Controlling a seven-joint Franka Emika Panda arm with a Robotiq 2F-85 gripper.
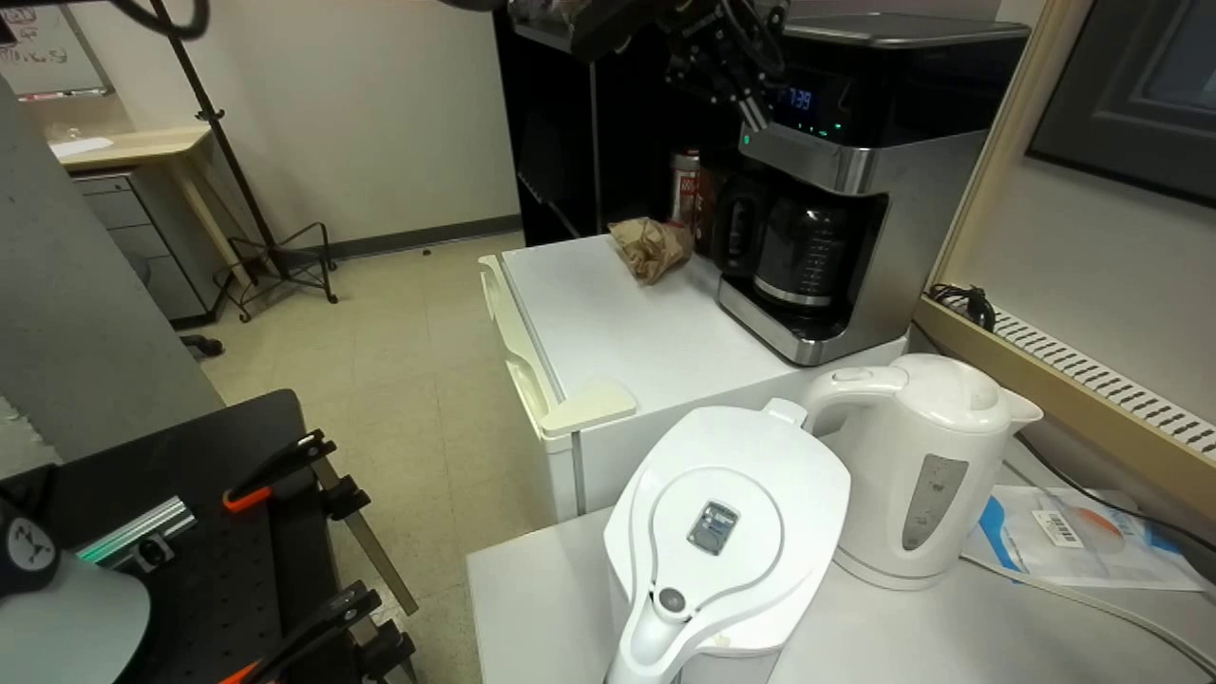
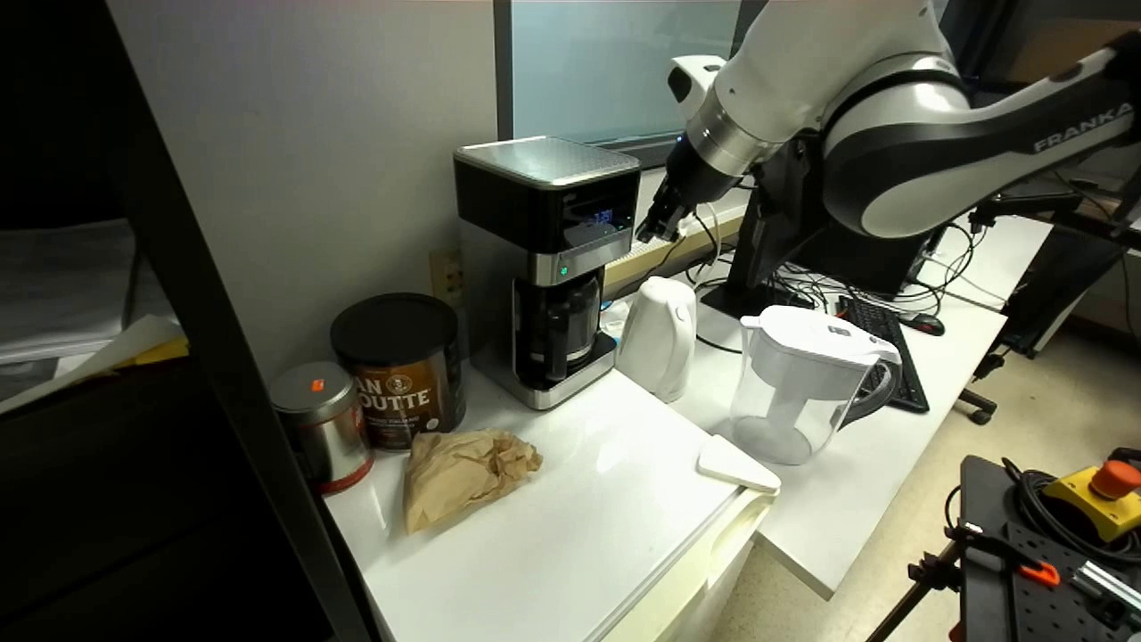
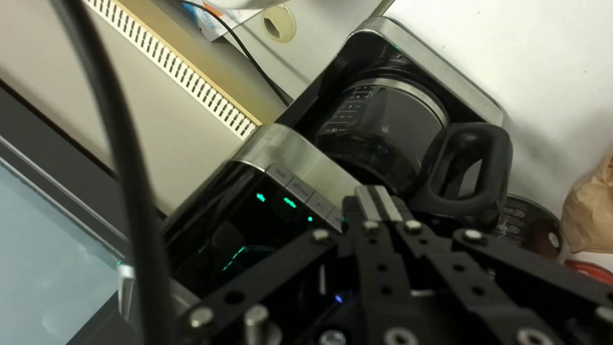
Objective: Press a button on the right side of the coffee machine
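1. In an exterior view, the coffee machine (image 1: 912,180) stands at the frame's two o'clock, on a white top (image 1: 627,323).
2. At the machine's ten o'clock, the gripper (image 1: 755,114) is closed, fingertips (image 3: 366,203) together, near the display panel (image 1: 822,104); contact cannot be told.
3. Room spreads toward eight o'clock, to the cream front edge (image 1: 518,342).
4. Beyond the near edge (image 1: 703,397), toward six o'clock, stands the white kettle (image 1: 883,475).
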